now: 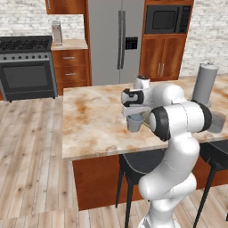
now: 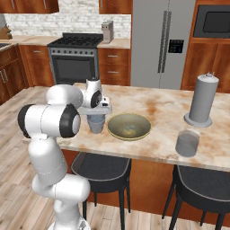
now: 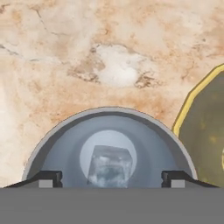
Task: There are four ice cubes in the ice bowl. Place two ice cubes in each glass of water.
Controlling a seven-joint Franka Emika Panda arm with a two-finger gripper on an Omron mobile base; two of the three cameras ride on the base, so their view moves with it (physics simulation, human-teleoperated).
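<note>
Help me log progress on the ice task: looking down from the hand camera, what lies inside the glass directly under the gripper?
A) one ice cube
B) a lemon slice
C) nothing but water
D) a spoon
A: in the hand view a single clear ice cube sits at the bottom of the glass, with the open gripper right above it and the rim of the green bowl beside the glass.

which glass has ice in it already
The glass left of the ice bowl, under the gripper; an ice cube shows inside. The other glass looks empty.
</note>
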